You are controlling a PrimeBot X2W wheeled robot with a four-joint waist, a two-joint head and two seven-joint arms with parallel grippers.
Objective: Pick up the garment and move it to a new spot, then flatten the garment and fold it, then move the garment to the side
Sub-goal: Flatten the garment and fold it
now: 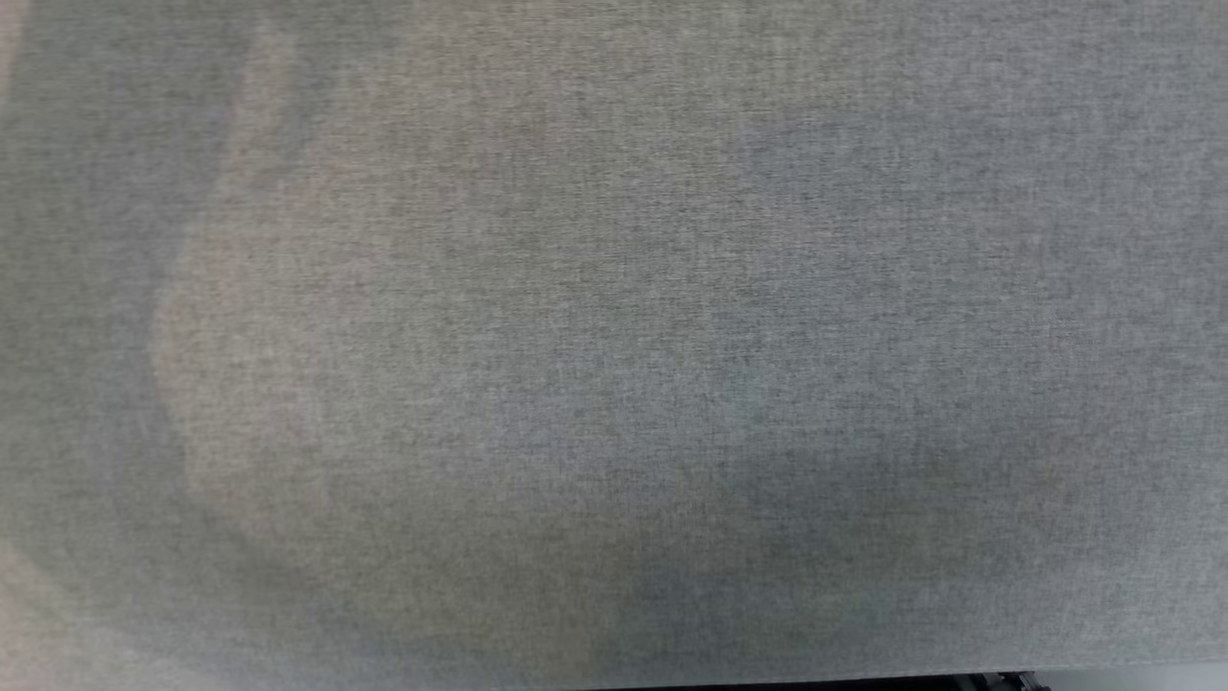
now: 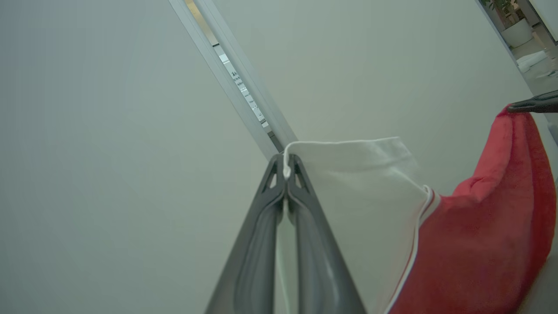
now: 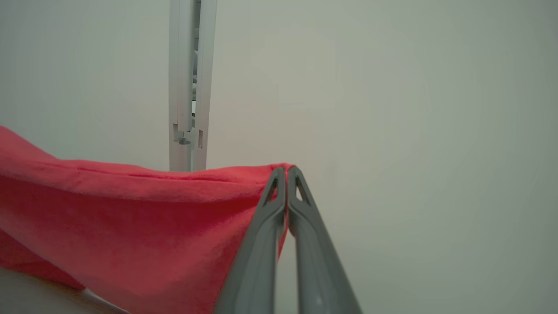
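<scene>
Left wrist view: left gripper [image 2: 286,159], two long dark fingers pressed together at the tips, clamped on the piped top edge of a soft cloth garment [image 2: 366,196], part white, part red. The white panel hangs from the pinch and runs toward that view's right, a thin white piping line marking where it joins the red, fleece-like part. The red part rises to a corner at the far right, where the right gripper [image 2: 511,107] comes in from the edge with its fingertips closed on that corner. The garment sags between the two pinch points, held up in the air in front of a pale, smooth wall panel [image 2: 109,152]. A light metal joint strip [image 2: 237,85] crosses the wall diagonally. A potted green plant [image 2: 508,19] sits far off at top right. Right wrist view: the right gripper's jaws are shut together on the red corner, with the red cloth draping away to that view's left and down; the same metal strip stands vertical behind. Cannot tell whether the lower folds touch anything. Head view: grey, finely woven cloth surface [image 1: 614,345], soft shadows over it, a narrow dark edge [image 1: 959,683] along the bottom right.
</scene>
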